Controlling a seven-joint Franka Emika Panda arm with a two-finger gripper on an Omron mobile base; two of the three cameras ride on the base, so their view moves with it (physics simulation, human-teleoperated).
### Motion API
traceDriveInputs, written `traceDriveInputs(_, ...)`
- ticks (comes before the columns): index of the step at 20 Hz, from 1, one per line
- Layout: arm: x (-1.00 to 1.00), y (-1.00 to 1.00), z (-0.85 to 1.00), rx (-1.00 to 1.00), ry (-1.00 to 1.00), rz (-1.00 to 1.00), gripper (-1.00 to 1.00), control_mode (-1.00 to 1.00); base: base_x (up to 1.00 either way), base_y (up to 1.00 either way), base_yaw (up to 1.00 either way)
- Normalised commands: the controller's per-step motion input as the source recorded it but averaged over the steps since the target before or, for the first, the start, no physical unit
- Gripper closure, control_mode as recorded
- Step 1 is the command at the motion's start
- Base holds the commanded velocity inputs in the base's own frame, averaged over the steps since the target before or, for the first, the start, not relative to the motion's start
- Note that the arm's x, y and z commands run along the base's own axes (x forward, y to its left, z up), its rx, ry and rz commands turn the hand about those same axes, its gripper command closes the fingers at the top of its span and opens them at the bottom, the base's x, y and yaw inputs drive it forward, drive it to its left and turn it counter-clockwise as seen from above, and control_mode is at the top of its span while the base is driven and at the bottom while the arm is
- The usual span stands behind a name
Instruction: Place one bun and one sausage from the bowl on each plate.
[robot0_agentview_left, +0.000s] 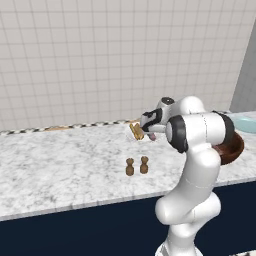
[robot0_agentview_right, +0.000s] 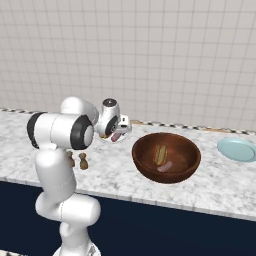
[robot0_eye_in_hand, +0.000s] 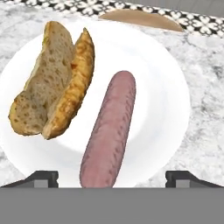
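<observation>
In the hand view a white plate (robot0_eye_in_hand: 157, 87) lies on the marble counter right below my gripper (robot0_eye_in_hand: 112, 177). On it rest a split bun (robot0_eye_in_hand: 52, 83) at the left and a pink sausage (robot0_eye_in_hand: 111, 127) beside it. The dark fingertips (robot0_eye_in_hand: 41, 177) stand wide apart on either side of the sausage's near end, open and holding nothing. From the right base view, the brown wooden bowl (robot0_agentview_right: 166, 157) still holds a bun (robot0_agentview_right: 160, 154) and a sausage (robot0_agentview_right: 165, 166). The pale teal plate (robot0_agentview_right: 237, 149) lies bare to its right.
Two small brown shakers (robot0_agentview_left: 130, 166) stand on the counter in front of the white plate. A flat brown round thing (robot0_eye_in_hand: 140, 19) lies behind the plate by the tiled wall. The counter's front edge (robot0_agentview_left: 100, 202) runs close to the robot's base.
</observation>
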Motion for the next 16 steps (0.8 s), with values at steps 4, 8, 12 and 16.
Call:
traceDriveInputs(4,-0.08,0.0,0.95,0.0,0.0,0.0,-1.0,-1.0,0.0,0.0,0.0)
traceDriveInputs(8,-0.19,-0.24,0.5,0.09,0.05,0.0,-1.0,-1.0,0.0,0.0,0.0)
traceDriveInputs(12,-0.67,-0.25,0.44,-0.01,0.06,-0.05,-1.0,-1.0,0.0,0.0,0.0)
traceDriveInputs(16,-0.99,-0.39,0.53,-0.03,-0.01,-0.14,-1.0,-1.0,0.0,0.0,0.0)
